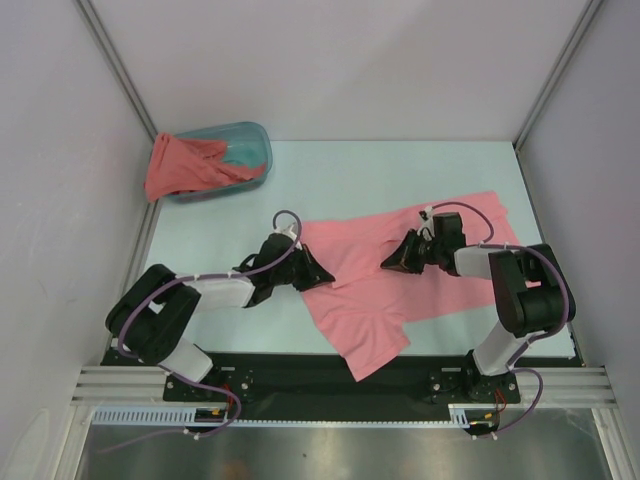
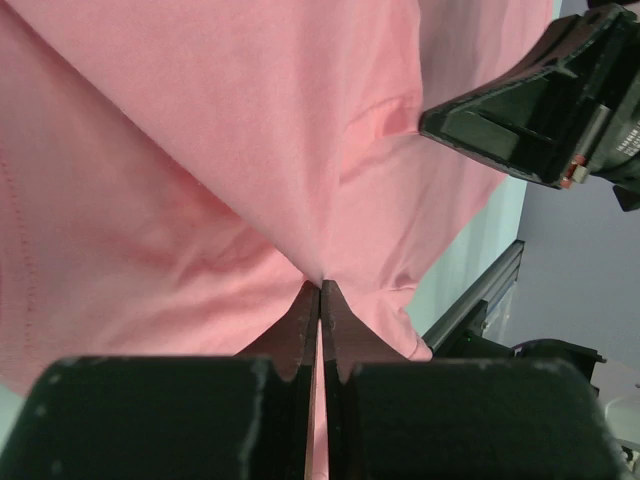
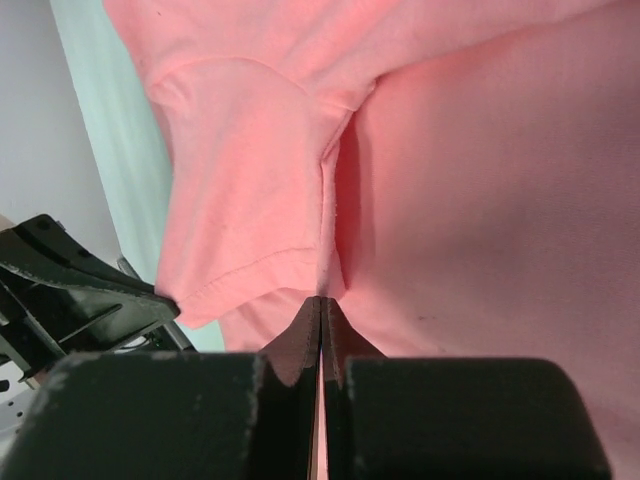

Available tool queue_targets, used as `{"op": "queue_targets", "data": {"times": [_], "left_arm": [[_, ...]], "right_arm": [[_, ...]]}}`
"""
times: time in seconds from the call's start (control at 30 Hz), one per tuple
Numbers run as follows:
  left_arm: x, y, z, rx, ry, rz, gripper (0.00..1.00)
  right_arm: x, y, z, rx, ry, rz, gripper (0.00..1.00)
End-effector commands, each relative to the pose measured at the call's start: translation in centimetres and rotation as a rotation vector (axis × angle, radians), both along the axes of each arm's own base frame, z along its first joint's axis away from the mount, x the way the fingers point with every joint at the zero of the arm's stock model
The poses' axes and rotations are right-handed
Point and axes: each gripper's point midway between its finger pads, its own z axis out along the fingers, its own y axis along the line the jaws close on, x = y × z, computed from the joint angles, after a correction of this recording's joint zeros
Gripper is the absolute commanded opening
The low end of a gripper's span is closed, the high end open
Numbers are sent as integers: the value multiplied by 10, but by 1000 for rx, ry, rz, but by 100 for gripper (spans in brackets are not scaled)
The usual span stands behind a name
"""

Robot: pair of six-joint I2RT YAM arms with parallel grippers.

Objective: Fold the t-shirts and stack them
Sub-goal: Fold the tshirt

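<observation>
From above, the salmon-pink t-shirt (image 1: 380, 290) lies spread mid-table, and the coral-red t-shirt (image 1: 180, 165) drapes over the teal tub (image 1: 258, 140) at back left. Only the wrist views settle the grips: the left gripper (image 2: 320, 288) pinches a pink fold, and the right gripper (image 3: 320, 300) nips cloth beside a sleeve (image 3: 240, 180).

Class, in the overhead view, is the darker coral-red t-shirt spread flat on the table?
No, the coral-red t-shirt is bunched up in the teal plastic tub and draped over its rim.
</observation>
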Motion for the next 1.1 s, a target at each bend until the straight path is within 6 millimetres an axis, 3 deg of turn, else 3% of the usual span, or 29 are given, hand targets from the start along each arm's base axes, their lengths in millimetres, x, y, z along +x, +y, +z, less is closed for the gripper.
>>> {"op": "queue_targets", "data": {"times": [0.0, 0.27, 0.67, 0.93, 0.97, 1.03, 1.07], "left_arm": [[-7, -11, 12, -64, -15, -27, 3], [-18, -14, 1, -76, 15, -37, 5], [-13, -14, 0, -53, 4, -34, 5], [-18, -11, -11, -41, 23, -33, 6], [-20, -8, -14, -27, 19, -37, 7], [-21, -3, -3, -28, -24, -25, 18], [-24, 5, -8, 2, -29, -24, 25]], "right_arm": [[9, 5, 8, 29, -43, 42, 0], [13, 0, 6, 34, -41, 34, 0], [17, -18, 20, 46, -50, 22, 0], [8, -18, 9, 41, -11, 45, 0], [6, -18, 7, 42, -1, 47, 0], [4, -21, 7, 32, -3, 54, 1], [2, -23, 9, 25, 0, 53, 2]]}}
